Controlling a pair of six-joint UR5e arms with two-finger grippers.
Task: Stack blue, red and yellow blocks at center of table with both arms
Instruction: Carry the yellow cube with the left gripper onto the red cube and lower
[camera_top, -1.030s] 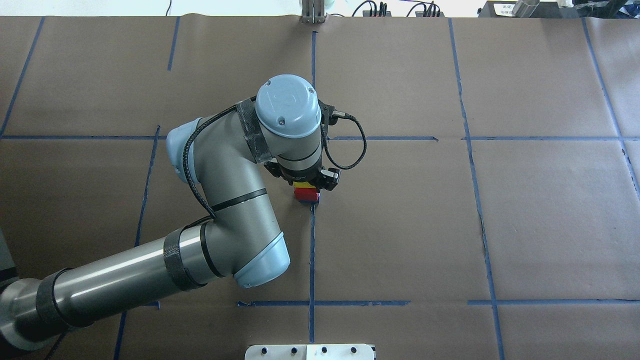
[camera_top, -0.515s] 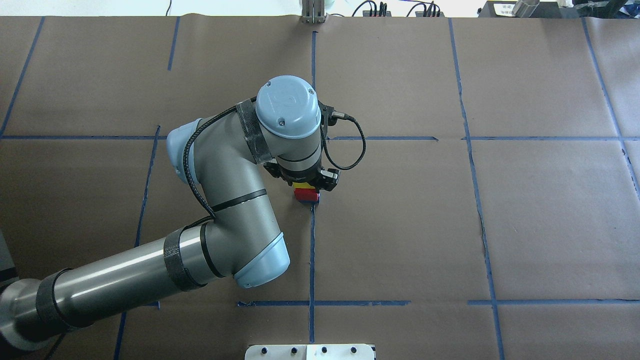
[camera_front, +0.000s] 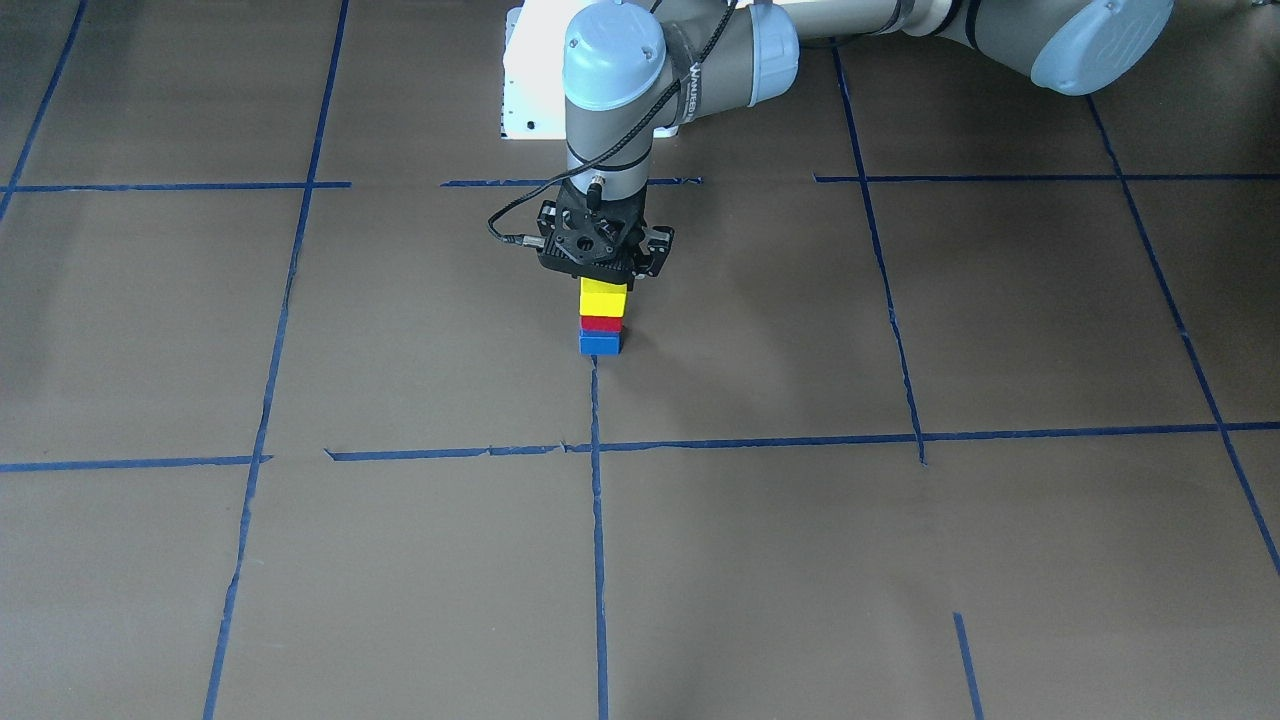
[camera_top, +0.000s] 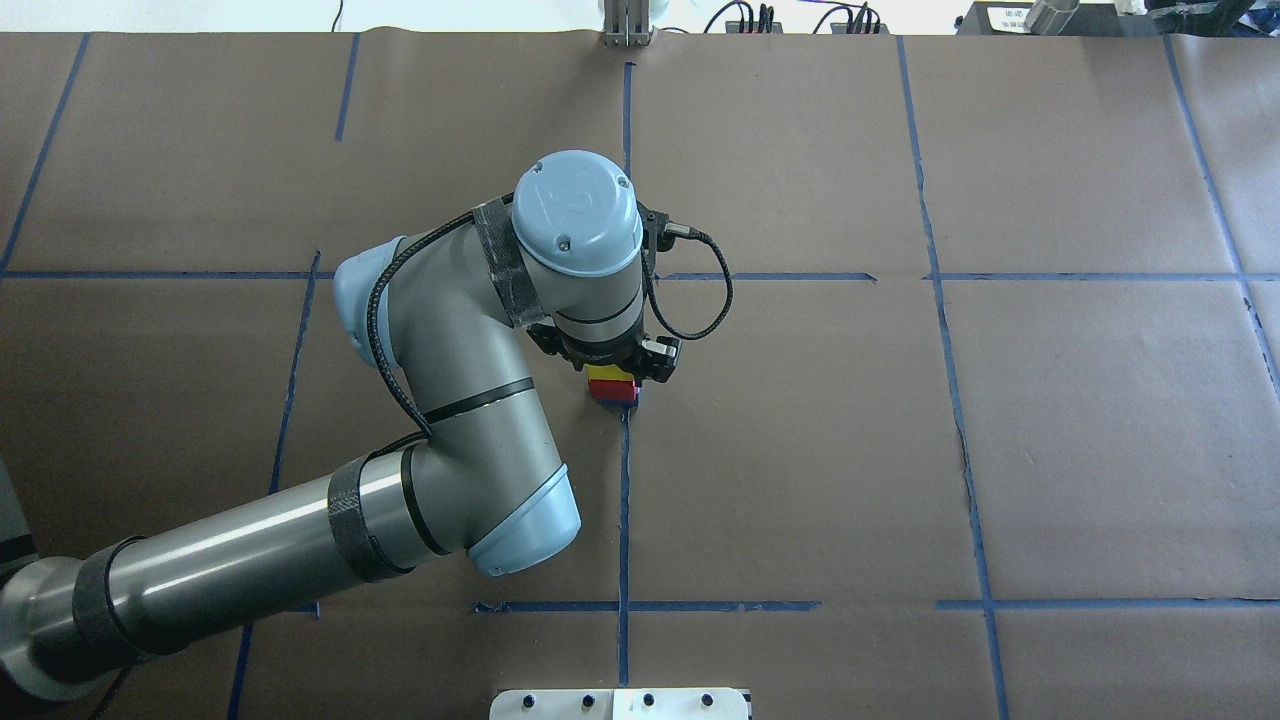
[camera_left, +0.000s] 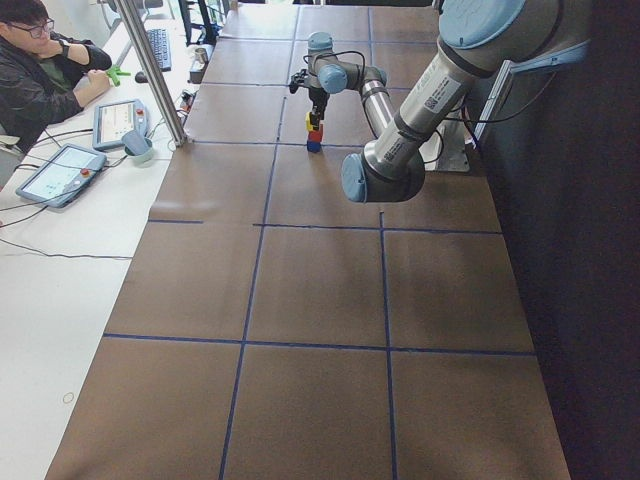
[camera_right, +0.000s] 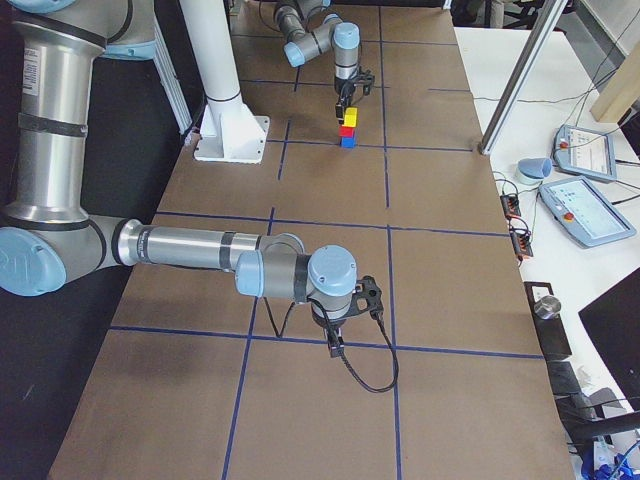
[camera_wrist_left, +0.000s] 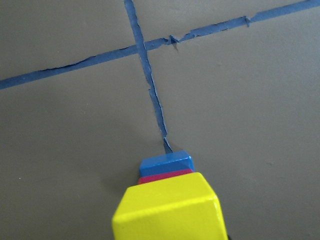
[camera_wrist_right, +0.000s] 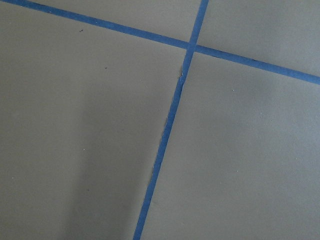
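A yellow block (camera_front: 603, 298) sits on a red block (camera_front: 600, 323), which sits on a blue block (camera_front: 600, 344), at the table's centre on a blue tape line. My left gripper (camera_front: 604, 285) points straight down over the stack and is opening to release the yellow block (camera_wrist_left: 167, 210) at its top. The left wrist view shows the red block (camera_wrist_left: 165, 173) and blue block (camera_wrist_left: 165, 162) below it. In the overhead view the left gripper (camera_top: 612, 370) covers most of the stack. My right gripper (camera_right: 335, 340) hangs low over bare table far from the stack; I cannot tell if it is open.
The robot's white base plate (camera_front: 530, 80) is on the robot's side of the stack. A metal post (camera_right: 215, 60) stands by it. An operator (camera_left: 40, 70) sits beyond the table's edge with tablets (camera_left: 60, 172). Blue tape lines grid the brown table.
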